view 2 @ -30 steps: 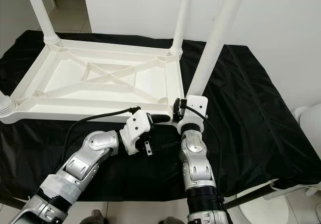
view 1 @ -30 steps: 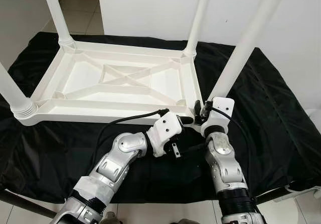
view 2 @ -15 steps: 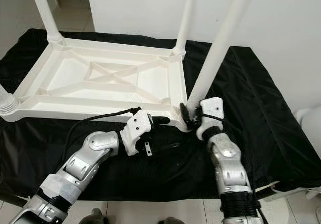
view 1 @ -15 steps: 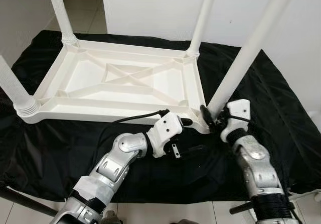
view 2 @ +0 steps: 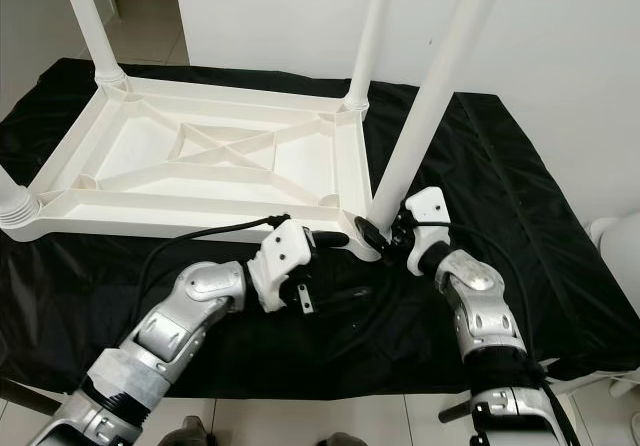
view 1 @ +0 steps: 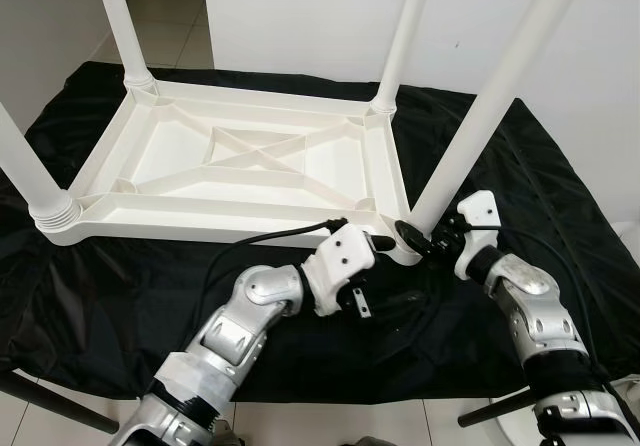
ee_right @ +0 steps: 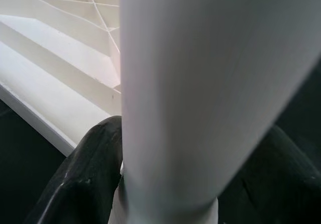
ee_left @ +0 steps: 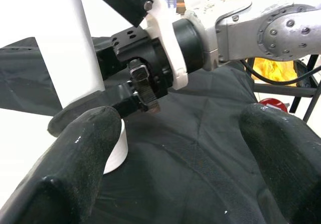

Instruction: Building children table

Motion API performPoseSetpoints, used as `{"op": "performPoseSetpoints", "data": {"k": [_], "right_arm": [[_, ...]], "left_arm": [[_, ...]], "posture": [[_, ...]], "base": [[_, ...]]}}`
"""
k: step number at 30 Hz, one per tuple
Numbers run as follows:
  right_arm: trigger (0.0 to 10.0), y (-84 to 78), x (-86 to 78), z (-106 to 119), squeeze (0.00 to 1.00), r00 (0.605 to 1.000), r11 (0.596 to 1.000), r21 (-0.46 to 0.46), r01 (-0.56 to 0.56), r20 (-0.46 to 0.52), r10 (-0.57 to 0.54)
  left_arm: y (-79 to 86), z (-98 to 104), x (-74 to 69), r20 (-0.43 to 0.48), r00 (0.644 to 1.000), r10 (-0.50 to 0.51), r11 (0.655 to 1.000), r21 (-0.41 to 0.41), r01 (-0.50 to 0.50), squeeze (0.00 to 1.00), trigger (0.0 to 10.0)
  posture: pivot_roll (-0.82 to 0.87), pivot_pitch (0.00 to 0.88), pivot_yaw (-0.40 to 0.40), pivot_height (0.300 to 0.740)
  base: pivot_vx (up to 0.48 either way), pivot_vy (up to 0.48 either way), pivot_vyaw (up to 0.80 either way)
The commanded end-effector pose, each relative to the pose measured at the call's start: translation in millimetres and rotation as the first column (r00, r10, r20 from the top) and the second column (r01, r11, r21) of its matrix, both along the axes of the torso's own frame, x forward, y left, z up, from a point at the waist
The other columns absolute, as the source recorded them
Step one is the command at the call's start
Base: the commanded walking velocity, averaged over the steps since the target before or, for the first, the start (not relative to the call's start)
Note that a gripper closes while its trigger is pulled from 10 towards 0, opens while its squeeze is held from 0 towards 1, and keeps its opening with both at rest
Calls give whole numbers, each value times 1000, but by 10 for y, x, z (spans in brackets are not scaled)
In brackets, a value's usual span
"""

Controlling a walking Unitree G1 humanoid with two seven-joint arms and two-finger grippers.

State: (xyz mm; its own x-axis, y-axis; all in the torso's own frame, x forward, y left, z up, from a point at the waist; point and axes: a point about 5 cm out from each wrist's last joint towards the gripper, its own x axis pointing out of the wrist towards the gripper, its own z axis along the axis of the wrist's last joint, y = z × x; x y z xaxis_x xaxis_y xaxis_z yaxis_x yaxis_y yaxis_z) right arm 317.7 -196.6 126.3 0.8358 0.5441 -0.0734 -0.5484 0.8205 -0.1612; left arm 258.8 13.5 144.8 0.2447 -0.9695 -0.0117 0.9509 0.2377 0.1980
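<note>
Four legs are standing in the upturned table top (view 1: 240, 166); the near right leg (view 1: 470, 136) is being clasped by the right gripper (view 1: 412, 234), left gripper (view 1: 383, 243) spread wide beside it

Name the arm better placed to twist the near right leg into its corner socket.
Right. The right gripper already has its fingers around the base of the leg, as its wrist view shows. The left gripper is open beside the tabletop corner, holding nothing.

A plain room in a home, it seems: pale floor tiles (view 1: 160, 11) run toward a doorway; bare white walls (view 1: 300, 16) stand behind; a black cloth (view 1: 100, 296) (draped, creased) covers a low work surface.
</note>
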Motion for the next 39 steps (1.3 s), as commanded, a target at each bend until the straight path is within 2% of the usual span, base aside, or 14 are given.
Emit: {"op": "performPoseSetpoints", "data": {"k": [1,7,8,19,20,26,28,30,31,33,34,36,38,39], "right_arm": [[10000,38,22,-61,0,999,999,-20,-25,-22,24],[9922,100,46,-91,0,998,998,-26,-58,-36,58],[0,120,45,-119,0,996,997,-18,-72,-50,71],[0,88,-19,-225,0,994,997,18,-73,-82,74],[10000,72,-21,-234,0,995,998,19,-61,-79,62],[10000,49,-38,-245,0,996,999,48,-3,-85,7],[10000,53,-40,-240,0,995,996,67,61,-87,-55],[10000,62,-42,-223,0,982,979,97,177,-84,-169],[10000,62,-42,-223,0,982,979,97,177,-84,-169],[10000,121,-56,-177,0,959,950,134,282,-61,-276],[10000,121,-56,-177,0,959,950,134,282,-61,-276],[10000,224,-81,-154,0,925,912,157,379,-51,-376],[10000,326,-84,-198,0,856,838,177,516,-99,-507],[10000,367,-87,-209,0,835,819,161,551,-97,-542]], "left_arm": [[-7,17,4,11,1000,1,1000,10,-1,0,10000],[23,9,13,13,1000,10,1000,17,-10,0,10000],[42,6,18,14,1000,18,1000,21,-18,0,10000],[82,-7,28,6,999,37,999,26,-37,0,10000],[80,-9,24,5,999,36,999,27,-36,0,10000],[77,-10,22,3,999,34,999,27,-34,0,10000],[81,-10,26,3,999,35,999,27,-35,0,10000],[90,-14,30,4,999,37,999,29,-37,0,10000],[90,-14,30,4,999,37,999,29,-37,0,10000],[91,-14,33,2,999,39,999,27,-39,0,10000],[91,-14,33,2,999,39,999,27,-39,0,10000],[83,-18,30,1,999,37,999,26,-37,0,10000],[70,-27,28,-8,999,33,999,24,-33,0,10000],[66,-31,23,-8,999,31,999,24,-31,0,10000]], "posture": [[57,0,-76,740],[61,0,-74,740],[68,0,-79,740],[58,0,-75,740],[58,0,-75,740],[56,0,-74,740],[55,0,-75,740],[54,0,-76,740],[54,0,-76,740],[50,0,-79,740],[50,0,-79,740],[46,0,-79,740],[40,0,-77,740],[38,0,-77,740]], "base": [[0,0,0],[0,0,0],[0,0,0],[0,0,0],[0,0,0],[0,0,0],[0,0,0],[0,0,0],[0,0,0],[0,0,0],[0,0,0],[0,0,0],[0,0,0],[0,0,0]]}}
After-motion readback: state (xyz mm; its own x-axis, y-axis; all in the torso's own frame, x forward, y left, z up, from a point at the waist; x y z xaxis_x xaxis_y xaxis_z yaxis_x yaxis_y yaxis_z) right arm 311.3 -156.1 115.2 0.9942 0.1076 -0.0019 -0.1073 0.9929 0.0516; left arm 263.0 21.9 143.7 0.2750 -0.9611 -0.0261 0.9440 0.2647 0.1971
